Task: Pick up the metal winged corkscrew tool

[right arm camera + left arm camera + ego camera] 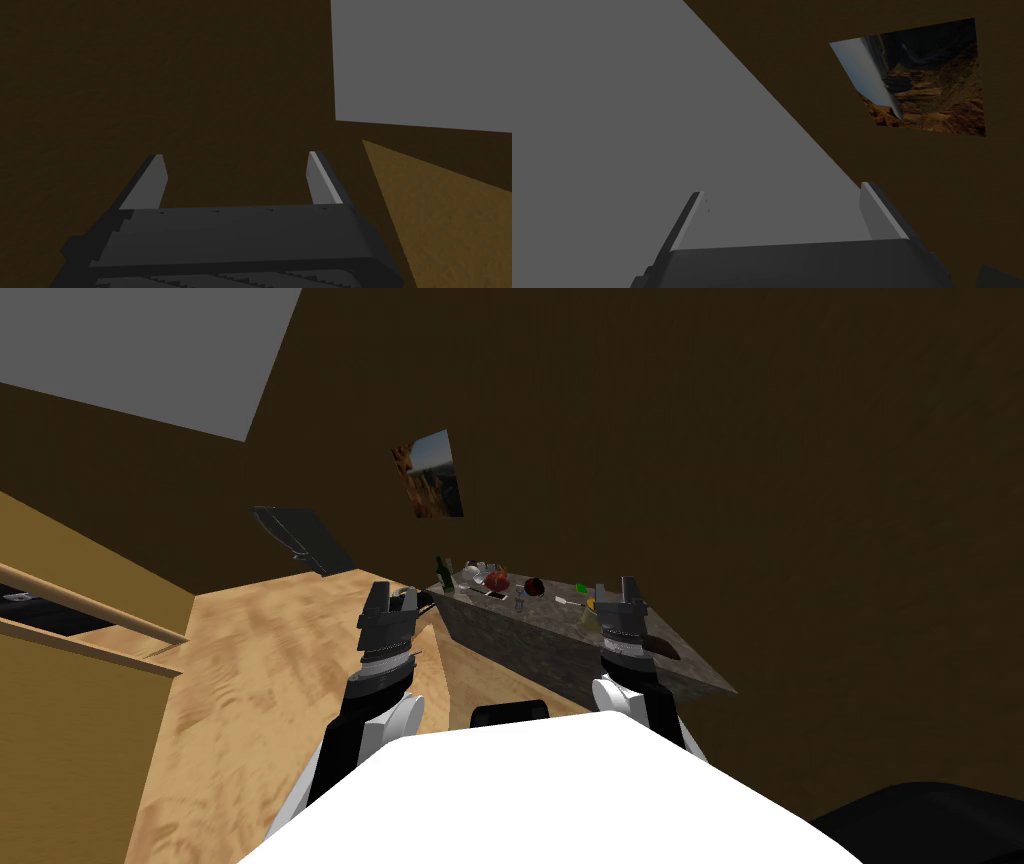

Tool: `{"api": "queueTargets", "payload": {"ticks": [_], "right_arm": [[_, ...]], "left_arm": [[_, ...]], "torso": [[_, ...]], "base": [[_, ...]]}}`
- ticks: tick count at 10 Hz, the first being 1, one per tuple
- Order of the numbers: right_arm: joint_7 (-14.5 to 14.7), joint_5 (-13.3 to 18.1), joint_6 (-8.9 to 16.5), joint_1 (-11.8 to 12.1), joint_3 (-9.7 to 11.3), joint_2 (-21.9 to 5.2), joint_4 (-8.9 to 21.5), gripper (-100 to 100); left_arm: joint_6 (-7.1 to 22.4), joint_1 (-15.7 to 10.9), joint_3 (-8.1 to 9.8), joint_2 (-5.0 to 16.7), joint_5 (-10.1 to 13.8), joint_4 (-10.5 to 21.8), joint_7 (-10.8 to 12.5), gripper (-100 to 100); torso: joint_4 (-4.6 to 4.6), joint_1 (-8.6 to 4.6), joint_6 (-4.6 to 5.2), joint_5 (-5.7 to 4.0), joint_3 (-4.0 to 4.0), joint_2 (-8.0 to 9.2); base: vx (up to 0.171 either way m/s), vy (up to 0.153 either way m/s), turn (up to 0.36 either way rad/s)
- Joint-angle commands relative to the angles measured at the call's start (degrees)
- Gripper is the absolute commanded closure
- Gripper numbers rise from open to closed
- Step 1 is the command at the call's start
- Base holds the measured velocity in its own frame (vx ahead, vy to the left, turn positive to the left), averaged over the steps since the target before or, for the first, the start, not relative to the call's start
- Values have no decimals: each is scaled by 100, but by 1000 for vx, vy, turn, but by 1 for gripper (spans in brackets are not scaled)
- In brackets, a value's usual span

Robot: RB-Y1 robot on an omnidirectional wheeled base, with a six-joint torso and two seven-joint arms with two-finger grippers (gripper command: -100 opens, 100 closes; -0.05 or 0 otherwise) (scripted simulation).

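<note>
Both arms are up in front of me, and I'm looking across a wooden floor (260, 658) at a dark grey, stone-topped counter (520, 648) that runs along the brown far wall. The left gripper (395, 594) hangs over the floor just left of the counter's near corner, and its fingers (687, 220) are spread wide with nothing between them. The right gripper (617, 588) hovers over the counter's right stretch, its fingers (322, 177) also spread and empty. Small things are scattered along the counter top. There's a green bottle (444, 574) at the far left end, then a red lump (497, 580), a dark red fruit (534, 586), and a bright green bit (581, 587) further right. A dark brown oblong thing (660, 648) lies on the near right part, just beside my right wrist. As for the corkscrew, my best candidate is a small grey metal piece lying at the counter's front edge, just left of the dark red fruit and nearer to me. It's too small for me to be sure. A picture (435, 474) hangs on the wall above the counter's left end.
</note>
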Motion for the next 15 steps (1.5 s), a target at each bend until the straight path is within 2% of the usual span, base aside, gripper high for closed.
{"api": "queueTargets", "payload": {"ticks": [1,6,7,9,10,11,12,13,14,15], "right_arm": [[7,23,-23,2,85,-233,92,-100],[17,142,-120,23,470,-1063,504,-100],[17,142,-120,23,470,-1104,504,-100],[9,218,-166,37,680,-1501,739,-100],[9,218,-166,37,680,-1594,739,-100],[0,262,-189,44,790,-1807,869,-100],[0,262,-189,44,790,-1865,869,-100],[-13,310,-210,51,903,-2089,1006,-100],[-13,310,-210,51,903,-2151,1006,-100],[-29,362,-229,57,1016,-2387,1149,-100]], "left_arm": [[0,0,0,0,0,0,0,0],[0,0,0,0,0,0,0,0],[0,0,0,0,0,0,0,0],[0,0,0,0,0,0,0,0],[0,0,0,0,0,0,0,0],[0,0,0,0,0,0,0,0],[0,0,0,0,0,0,0,0],[0,0,0,0,0,0,0,0],[0,0,0,0,0,0,0,0],[0,0,0,0,0,0,0,0]], "torso": [[0,0,0,0,0,0],[4,2,0,0,10,17],[4,2,0,0,9,16],[2,-1,0,0,7,11],[2,-1,-1,0,6,10],[2,-2,0,0,6,10],[2,-1,0,0,6,11],[3,0,0,0,6,9],[2,-1,0,0,5,9],[2,0,0,0,4,7]], "base": [[-16,4,-17],[-41,10,-11],[-26,5,2],[-26,0,6],[-26,1,8],[-30,2,16],[-24,3,8],[-23,4,28],[-18,2,14],[-22,5,30]]}}
